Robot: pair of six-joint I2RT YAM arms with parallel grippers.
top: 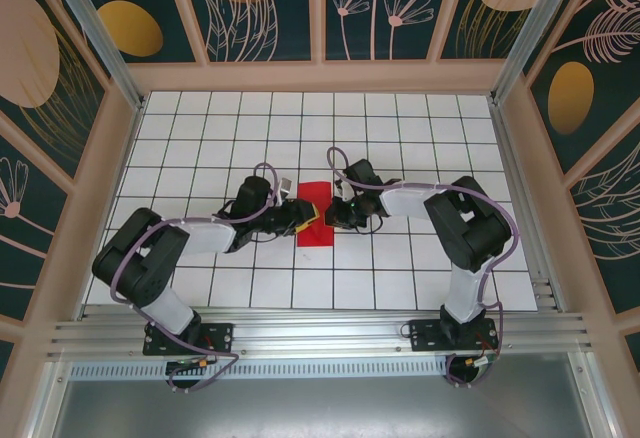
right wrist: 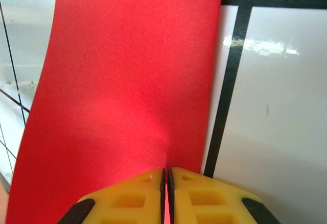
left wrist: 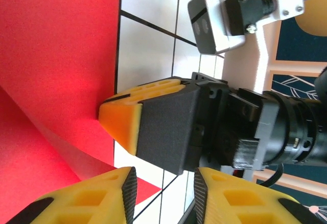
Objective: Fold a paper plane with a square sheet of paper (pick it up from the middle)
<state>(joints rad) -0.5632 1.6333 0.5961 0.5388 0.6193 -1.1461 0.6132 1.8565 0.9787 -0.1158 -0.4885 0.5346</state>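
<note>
The square sheet of paper [top: 313,198] is bright red and lies mid-table as a narrow strip about one tile wide. In the left wrist view the sheet of paper [left wrist: 56,55] has a raised flap over a lower layer. My right gripper [top: 331,210] comes in from the strip's right edge. Its jaws [right wrist: 166,172] are shut, and a thin edge of the sheet of paper [right wrist: 127,70] is pinched between the pads. My left gripper [top: 303,217] is at the left edge. It stands open [left wrist: 164,183] with nothing between its pads, facing the right gripper's yellow fingertip [left wrist: 121,124]. A paper plane is out of view.
The white grid table [top: 200,148] is fenced by a wooden frame with patterned walls [top: 320,73]. Both arms bend inward from their bases at the near edge, and the two grippers nearly meet over the paper. The right wrist camera [left wrist: 214,22] sits close to the left gripper.
</note>
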